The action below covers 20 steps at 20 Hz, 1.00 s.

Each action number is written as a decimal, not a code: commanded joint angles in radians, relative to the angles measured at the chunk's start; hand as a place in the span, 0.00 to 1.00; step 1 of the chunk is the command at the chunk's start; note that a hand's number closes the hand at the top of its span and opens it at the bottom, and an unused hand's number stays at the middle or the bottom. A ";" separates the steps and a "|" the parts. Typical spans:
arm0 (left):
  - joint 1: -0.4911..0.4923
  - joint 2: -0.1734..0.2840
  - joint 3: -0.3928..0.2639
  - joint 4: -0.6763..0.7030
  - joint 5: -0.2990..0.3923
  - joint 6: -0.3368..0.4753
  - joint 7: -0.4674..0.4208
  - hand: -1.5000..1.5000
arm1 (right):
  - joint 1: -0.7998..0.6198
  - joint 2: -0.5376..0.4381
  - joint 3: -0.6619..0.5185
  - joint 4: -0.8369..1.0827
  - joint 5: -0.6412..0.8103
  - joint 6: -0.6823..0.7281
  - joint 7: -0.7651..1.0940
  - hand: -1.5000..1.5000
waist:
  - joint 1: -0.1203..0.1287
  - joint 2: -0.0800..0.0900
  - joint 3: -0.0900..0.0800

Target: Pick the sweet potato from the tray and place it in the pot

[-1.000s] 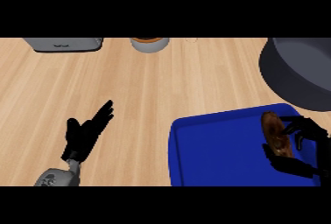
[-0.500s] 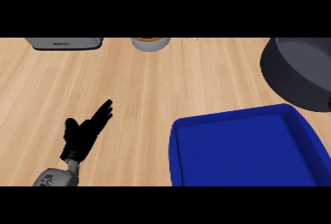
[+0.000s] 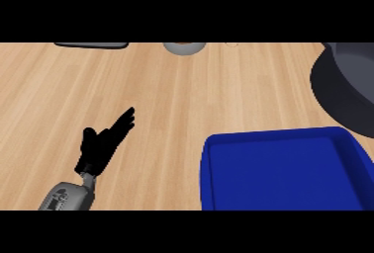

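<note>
No sweet potato to be seen anywhere in the head view, so cannot tell where it lies. Blue tray at lower right, shallow, with raised rim, cut by the lower and right edges; only bare blue floor showing inside. Dark grey pot at the right edge, just beyond the tray's far right corner, rim close to the tray but contact impossible to judge; only part of its round wall and dark inside in view, and nothing distinguishable within.

Left hand at lower left, well apart from the tray, fingers straight and held close together, pointing up and to the right, thumb set slightly off to one side; holding nothing, resting over the wooden counter. Grey forearm below it, entering from the lower edge. Right hand out of view.

At the far edge, a small grey round vessel with something brownish at its top, mostly cut off. Left of it, a grey boxy appliance with a dark base, also cut by the upper edge. No readable writing or labels anywhere.
</note>
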 commanded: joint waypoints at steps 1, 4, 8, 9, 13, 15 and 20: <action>-0.007 -0.009 -0.003 0.002 0.003 -0.011 0.002 0.50 | -0.151 -0.043 0.068 0.185 0.103 0.061 -0.077 1.00 | 0.019 0.001 -0.002; -0.014 -0.026 -0.025 0.038 -0.026 -0.008 -0.027 0.50 | -0.278 -0.059 0.124 0.249 0.172 0.076 -0.031 1.00 | 0.028 0.005 -0.003; -0.017 -0.021 -0.020 0.021 -0.023 -0.016 -0.018 0.50 | -0.389 0.013 0.223 0.316 0.315 0.002 -0.052 1.00 | 0.038 0.005 -0.003; 0.004 -0.048 -0.036 0.008 -0.037 0.015 -0.012 0.50 | -0.430 0.008 0.230 0.349 0.331 0.023 -0.061 1.00 | 0.027 0.001 -0.003; -0.039 -0.022 -0.006 0.033 -0.020 -0.017 -0.014 0.50 | -0.489 0.064 0.336 0.368 0.509 -0.164 -0.008 1.00 | 0.045 0.010 -0.003; -0.008 -0.036 -0.029 0.014 -0.029 -0.011 -0.012 0.50 | -0.499 0.079 0.399 0.382 0.602 -0.226 0.024 1.00 | 0.043 0.007 -0.004; -0.027 -0.035 -0.017 0.037 -0.026 -0.019 -0.010 0.50 | -0.617 0.164 0.500 0.511 0.730 -0.171 0.143 1.00 | 0.043 0.009 -0.005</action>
